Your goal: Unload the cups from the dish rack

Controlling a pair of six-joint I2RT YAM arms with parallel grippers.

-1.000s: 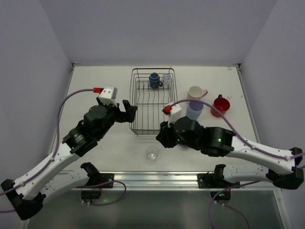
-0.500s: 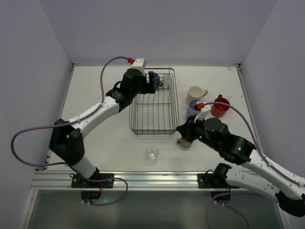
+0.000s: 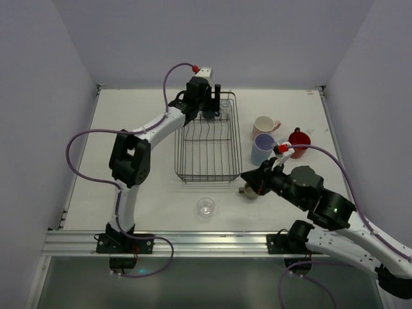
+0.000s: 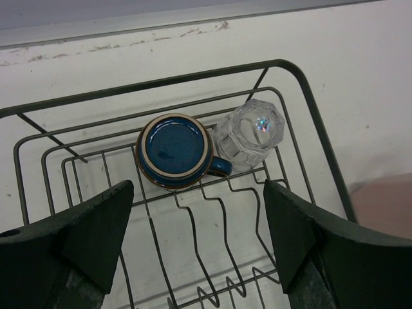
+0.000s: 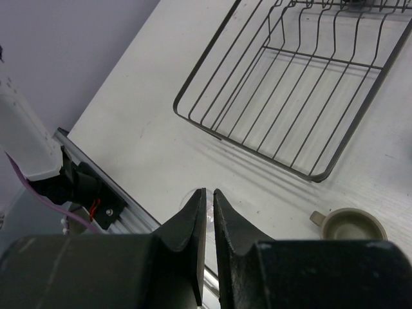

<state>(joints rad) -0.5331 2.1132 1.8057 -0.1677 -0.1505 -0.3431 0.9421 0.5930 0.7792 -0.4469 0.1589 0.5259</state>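
Left hand open, empty, above dark blue cup in dish rack; straddle it clear of adjacent glass

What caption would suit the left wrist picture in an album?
Open left claw poised over the dish rack, whose corner holds a dark blue mug beside a clear glass.

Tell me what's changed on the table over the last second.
The left gripper swung from the near-left of the dish rack to its far end, open above the dark blue mug and clear glass. The right gripper drew back to the right and shut empty, uncovering the olive-green cup. Everything else stayed put.
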